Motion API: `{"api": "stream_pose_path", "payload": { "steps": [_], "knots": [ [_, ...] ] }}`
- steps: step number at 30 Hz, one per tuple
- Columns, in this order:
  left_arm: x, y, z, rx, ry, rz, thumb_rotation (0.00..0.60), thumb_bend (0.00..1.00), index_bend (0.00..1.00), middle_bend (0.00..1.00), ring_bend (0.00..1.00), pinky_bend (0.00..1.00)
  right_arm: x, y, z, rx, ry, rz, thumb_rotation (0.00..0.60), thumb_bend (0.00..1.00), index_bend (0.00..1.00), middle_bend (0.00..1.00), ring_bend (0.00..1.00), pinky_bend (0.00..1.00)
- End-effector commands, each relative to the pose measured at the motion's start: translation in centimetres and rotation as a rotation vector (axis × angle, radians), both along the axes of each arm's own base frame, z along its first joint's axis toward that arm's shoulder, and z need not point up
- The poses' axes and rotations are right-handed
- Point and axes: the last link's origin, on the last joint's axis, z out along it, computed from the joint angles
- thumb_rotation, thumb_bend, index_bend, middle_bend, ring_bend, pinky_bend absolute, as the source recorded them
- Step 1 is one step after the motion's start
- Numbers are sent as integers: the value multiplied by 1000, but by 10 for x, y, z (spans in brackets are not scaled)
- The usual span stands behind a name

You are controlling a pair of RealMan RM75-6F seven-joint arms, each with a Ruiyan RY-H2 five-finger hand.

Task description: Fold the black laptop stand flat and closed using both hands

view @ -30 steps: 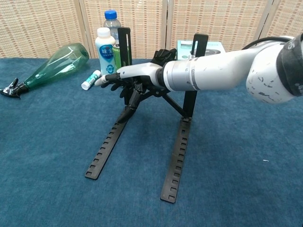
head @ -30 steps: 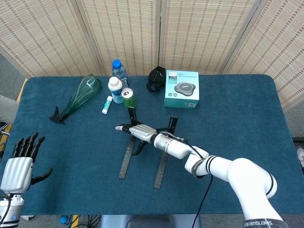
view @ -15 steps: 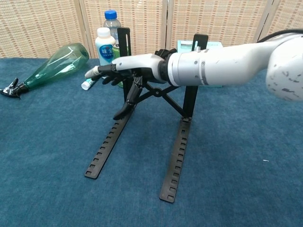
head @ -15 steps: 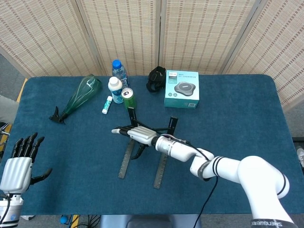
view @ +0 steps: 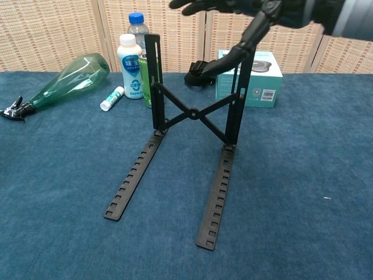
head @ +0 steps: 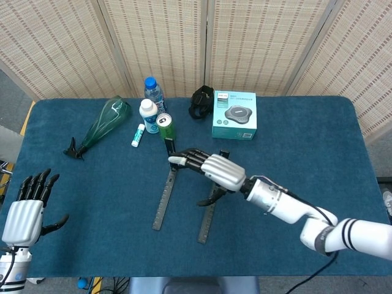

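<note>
The black laptop stand (view: pixel 190 112) stands unfolded mid-table, with two slotted base rails, two uprights and a crossed brace between them. From the head view I see its rails (head: pixel 163 202) running toward me. My right hand (head: pixel 211 168) hovers above the stand's uprights with its fingers spread, holding nothing; in the chest view the right hand (view: pixel 245 11) is at the top edge, clear of the stand. My left hand (head: pixel 26 211) hangs off the table's near left corner, fingers apart and empty, far from the stand.
Behind the stand are a green can (head: pixel 166 125), a white bottle (head: pixel 149 115), a blue-capped water bottle (head: pixel 154 92) and a small tube (head: pixel 138 135). A green glass bottle (head: pixel 104 122) lies far left. A teal box (head: pixel 234 114) and a black object (head: pixel 201 101) sit at the back.
My right hand left the stand's brace, rose well above it and shifted right. The stand stays upright and unfolded. The left hand has barely moved.
</note>
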Motion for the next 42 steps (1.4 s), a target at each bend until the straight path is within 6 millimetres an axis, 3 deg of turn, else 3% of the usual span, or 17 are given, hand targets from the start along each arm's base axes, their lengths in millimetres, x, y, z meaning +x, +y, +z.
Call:
{"api": "stream_pose_path", "payload": {
  "steps": [1, 9, 25, 31, 42],
  "knots": [
    [1, 3, -1, -2, -4, -7, 600, 148, 83, 12, 1, 0, -23, 4, 22, -66, 6, -93, 600, 0, 0, 64, 0, 0],
    [3, 8, -5, -18, -7, -22, 600, 148, 82, 12, 1, 0, -65, 0, 33, -68, 12, -276, 600, 0, 0, 67, 0, 0],
    [6, 11, -7, -25, -6, -29, 600, 147, 83, 12, 1, 0, -82, -19, 2, 266, -160, -460, 600, 0, 0, 71, 0, 0],
    [5, 11, -6, -21, -4, -25, 600, 148, 82, 12, 1, 0, -80, -10, -4, 378, -172, -419, 600, 0, 0, 79, 0, 0],
    [8, 25, -7, -53, -17, -49, 600, 148, 82, 12, 1, 0, -81, 36, 15, 511, -108, -246, 600, 0, 0, 80, 0, 0]
  ]
}}
